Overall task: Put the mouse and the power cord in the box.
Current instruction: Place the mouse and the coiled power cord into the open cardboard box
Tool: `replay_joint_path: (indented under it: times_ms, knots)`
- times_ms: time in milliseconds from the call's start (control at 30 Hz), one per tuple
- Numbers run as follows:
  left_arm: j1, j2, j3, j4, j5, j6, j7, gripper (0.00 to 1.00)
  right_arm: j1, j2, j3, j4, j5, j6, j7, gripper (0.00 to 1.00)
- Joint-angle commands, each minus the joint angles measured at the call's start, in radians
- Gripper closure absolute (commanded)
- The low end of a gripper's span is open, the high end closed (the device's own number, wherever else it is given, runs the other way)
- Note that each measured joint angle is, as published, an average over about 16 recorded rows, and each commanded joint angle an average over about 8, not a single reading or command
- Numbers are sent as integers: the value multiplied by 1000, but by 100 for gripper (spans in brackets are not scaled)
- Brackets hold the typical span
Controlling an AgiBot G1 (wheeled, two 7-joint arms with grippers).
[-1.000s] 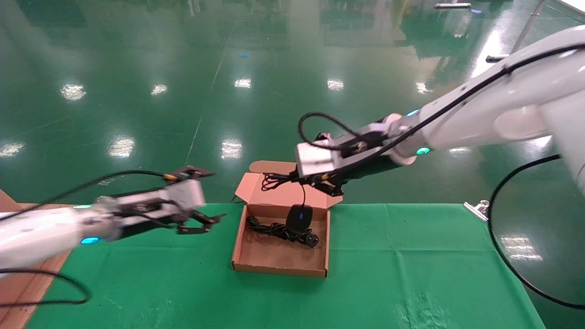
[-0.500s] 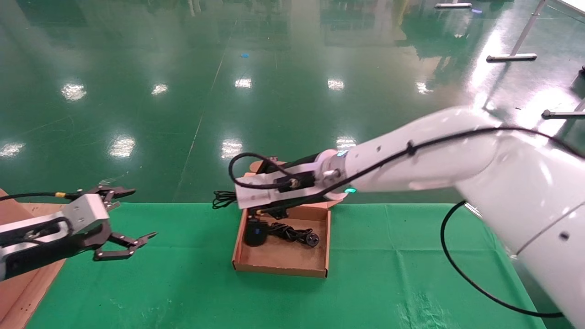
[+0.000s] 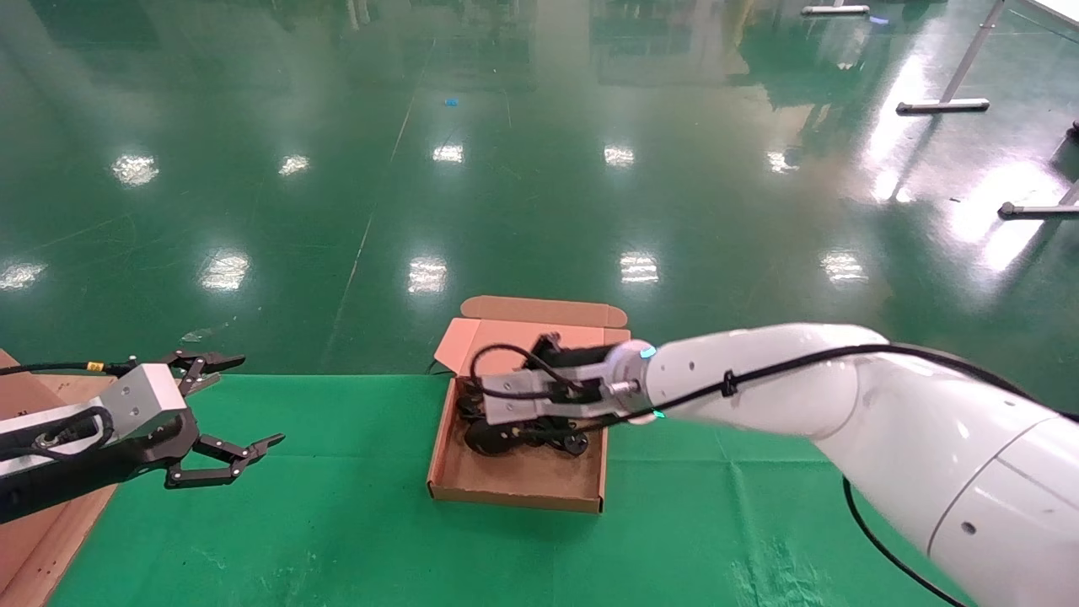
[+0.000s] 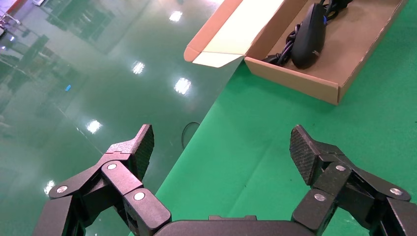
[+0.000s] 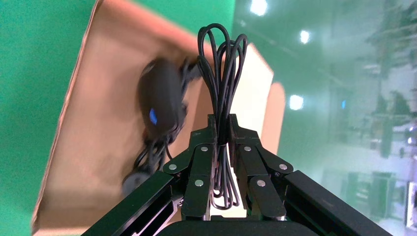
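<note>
The right gripper [image 5: 220, 129] has dropped into the box [image 3: 516, 493] — fingers still clamping the mouse [image 5: 161, 101] cable; only release remains. Left gripper [image 4: 221, 147] idles wide.

a glossy dark green floor [image 3: 523, 169] mirrors rows of white ceiling lights. a worktop under wrinkled green cloth [image 3: 759, 506] fills the foreground; grey metal stand feet [image 3: 940, 106] sit far right.
</note>
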Motion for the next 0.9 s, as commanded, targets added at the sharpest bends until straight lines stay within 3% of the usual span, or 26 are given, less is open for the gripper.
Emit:
replay_joint_path:
  times_ms: [33,133,200,733,900]
  knots:
    - [-8,5,0,18,1,9,10,0,-7,1,-23,-17,3,14,1,52]
    - [-13,7,-1,33,-2,18,18,0,-12,1,-41,-27,10,25,-1,15]
    - [-14,7,-2,38,-3,20,19,0,-15,1,-47,-30,13,30,-1,0]
    - [-12,7,-3,25,-2,20,11,0,-15,12,-36,-18,13,20,-1,0]
    - [0,2,-18,-15,-15,40,-30,0,-39,39,9,6,43,-17,13,0]
